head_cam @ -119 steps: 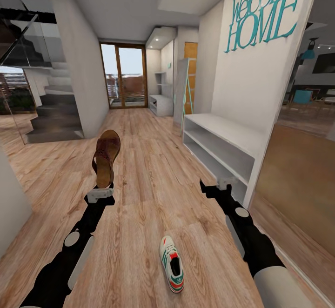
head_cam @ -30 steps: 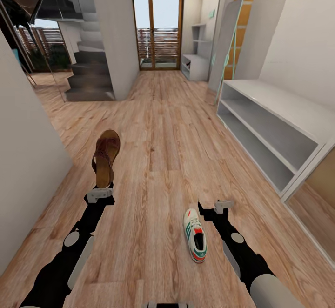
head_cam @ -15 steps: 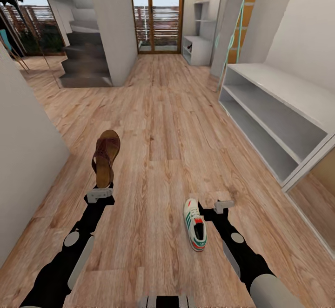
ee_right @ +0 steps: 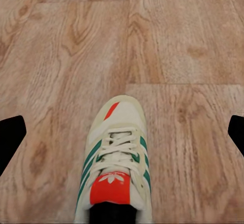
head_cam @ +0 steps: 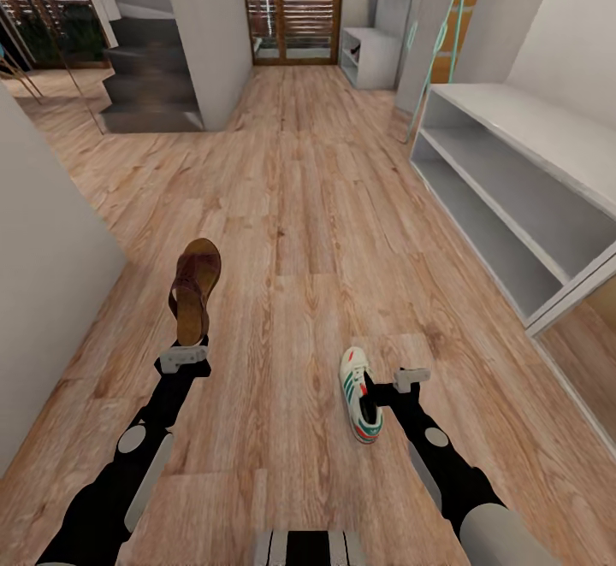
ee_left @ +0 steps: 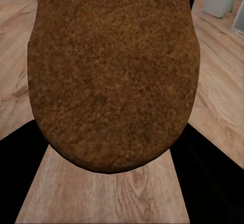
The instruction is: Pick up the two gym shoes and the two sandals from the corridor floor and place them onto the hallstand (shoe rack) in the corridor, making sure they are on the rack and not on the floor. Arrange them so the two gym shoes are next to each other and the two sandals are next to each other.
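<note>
A: Right gripper (head_cam: 382, 385), jaws spread, hangs beside the gym shoe (head_cam: 359, 393) on the corridor floor (head_cam: 299, 232), lower centre.

B: Left gripper (head_cam: 185, 350) pinches a sandal (head_cam: 195, 289). Centre over the laces, descend squarely.

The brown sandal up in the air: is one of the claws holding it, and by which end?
Yes. The left claw grips the sandal by its lower end. The right claw is open, holding nothing, beside the gym shoe.
</note>
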Robot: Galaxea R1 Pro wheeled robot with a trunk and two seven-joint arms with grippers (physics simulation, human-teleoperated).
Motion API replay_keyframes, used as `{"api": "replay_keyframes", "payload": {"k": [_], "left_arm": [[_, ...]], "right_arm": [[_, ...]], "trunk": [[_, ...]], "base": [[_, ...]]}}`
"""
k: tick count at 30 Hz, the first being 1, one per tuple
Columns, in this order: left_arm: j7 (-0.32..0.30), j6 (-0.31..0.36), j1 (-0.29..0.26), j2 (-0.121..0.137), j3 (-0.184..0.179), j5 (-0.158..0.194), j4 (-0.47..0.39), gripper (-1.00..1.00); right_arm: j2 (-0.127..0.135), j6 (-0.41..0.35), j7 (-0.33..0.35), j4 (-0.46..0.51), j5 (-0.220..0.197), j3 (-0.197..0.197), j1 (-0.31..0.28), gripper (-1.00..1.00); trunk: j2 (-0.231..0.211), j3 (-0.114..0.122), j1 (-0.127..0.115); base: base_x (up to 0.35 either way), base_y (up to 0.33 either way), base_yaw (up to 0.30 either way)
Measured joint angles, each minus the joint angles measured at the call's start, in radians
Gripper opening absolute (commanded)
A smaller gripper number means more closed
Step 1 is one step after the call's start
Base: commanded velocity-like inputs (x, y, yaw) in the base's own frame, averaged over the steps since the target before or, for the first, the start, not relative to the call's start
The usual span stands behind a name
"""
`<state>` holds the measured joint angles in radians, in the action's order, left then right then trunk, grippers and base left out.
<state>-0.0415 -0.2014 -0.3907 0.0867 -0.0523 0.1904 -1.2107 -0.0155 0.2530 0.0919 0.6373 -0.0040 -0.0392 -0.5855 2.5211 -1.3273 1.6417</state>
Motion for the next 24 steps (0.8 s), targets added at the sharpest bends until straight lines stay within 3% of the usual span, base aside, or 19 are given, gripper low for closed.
{"api": "replay_keyframes", "payload": {"k": [8, 19, 24], "left_arm": [[0.000, 0.000, 0.000, 0.000, 0.000, 0.000, 0.000, -1.00], [0.000, 0.000, 0.000, 0.000, 0.000, 0.000, 0.000, -1.00], [0.000, 0.000, 0.000, 0.000, 0.000, 0.000, 0.000, -1.00]], "right_arm": [[0.000, 0.000, 0.000, 0.000, 0.000, 0.000, 0.000, 1.00], [0.000, 0.000, 0.000, 0.000, 0.000, 0.000, 0.000, 1.00], [0.000, 0.000, 0.000, 0.000, 0.000, 0.000, 0.000, 1.00]], "trunk": [[0.002, -0.044, 0.004], [0.002, -0.049, 0.004], [0.002, -0.049, 0.004]], "base": [[0.000, 0.000, 0.001], [-0.002, 0.000, 0.000], [-0.212, 0.000, 0.000]]}}
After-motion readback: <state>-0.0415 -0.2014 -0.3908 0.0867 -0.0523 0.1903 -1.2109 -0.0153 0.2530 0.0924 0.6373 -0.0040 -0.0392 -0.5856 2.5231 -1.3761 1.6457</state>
